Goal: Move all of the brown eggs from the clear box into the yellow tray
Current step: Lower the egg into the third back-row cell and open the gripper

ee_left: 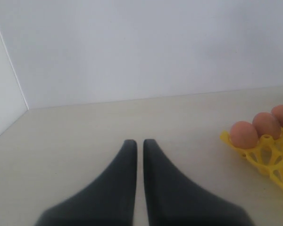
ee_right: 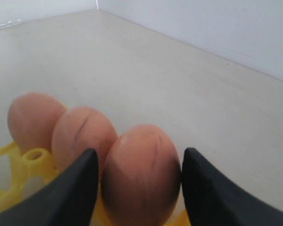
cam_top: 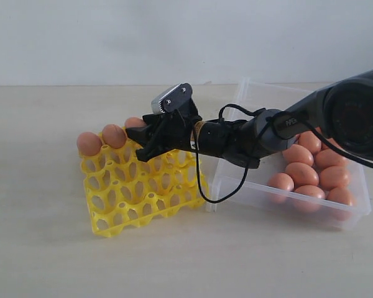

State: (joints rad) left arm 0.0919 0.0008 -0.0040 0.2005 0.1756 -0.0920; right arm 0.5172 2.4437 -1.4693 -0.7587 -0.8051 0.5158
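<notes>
Early stage, by my judgement. Far left, out of the exterior view, the left gripper (ee_left: 139, 143) hangs over bare table, fingers pressed together on nothing. One yellow tray (cam_top: 137, 205) carries brown eggs (cam_top: 89, 143) only along its far row: two seated, and a third egg (ee_right: 139, 188) clasped between the fingers of the right gripper (ee_right: 140, 153) at the next cup. Every nearer cup is unfilled. On the right, one clear box (cam_top: 248, 186) shows eight eggs (cam_top: 302, 174) left; the arm may hide more.
</notes>
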